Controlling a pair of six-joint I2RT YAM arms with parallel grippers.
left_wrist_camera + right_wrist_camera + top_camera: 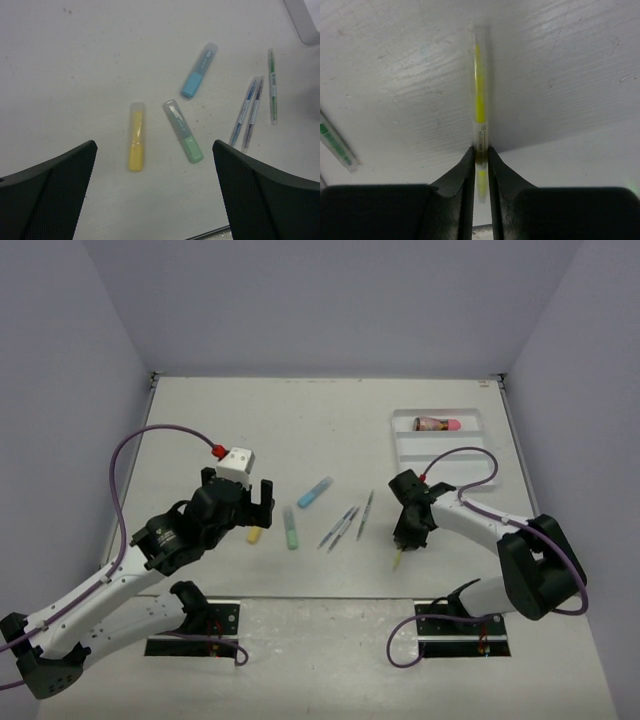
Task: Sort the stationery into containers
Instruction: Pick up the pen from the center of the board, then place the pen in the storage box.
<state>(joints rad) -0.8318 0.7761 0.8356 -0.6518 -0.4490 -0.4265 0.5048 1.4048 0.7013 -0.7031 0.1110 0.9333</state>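
Presently on the tabletop [330, 420]:

- Right gripper [480, 150]: jaws closed narrowly on the thin yellow pen [479, 100], gripped near one end. Most of its length runs straight ahead of the fingertips. Whether it touches the tabletop cannot be told.
- Left gripper [154, 149]: jaws spread wide, holding nothing, above the markers.
- Yellow marker [136, 137]: ahead of the left gripper, between its fingers, nearer the left one.
- Green marker [183, 131]: just beside the yellow marker, towards the right finger, apart from it.
- Light-blue marker [199, 70]: farther ahead of the left gripper, beyond the green marker, lying aslant.
- Two thin grey pens [248, 112]: side by side ahead of the left gripper's right finger.
- Thin green pen [272, 85]: just beyond the grey pair; also seen at the left edge of the right wrist view.
- White tray [405, 445]: well ahead of the right gripper.
- Pink tube [437, 423]: lying in the tray's farthest compartment.
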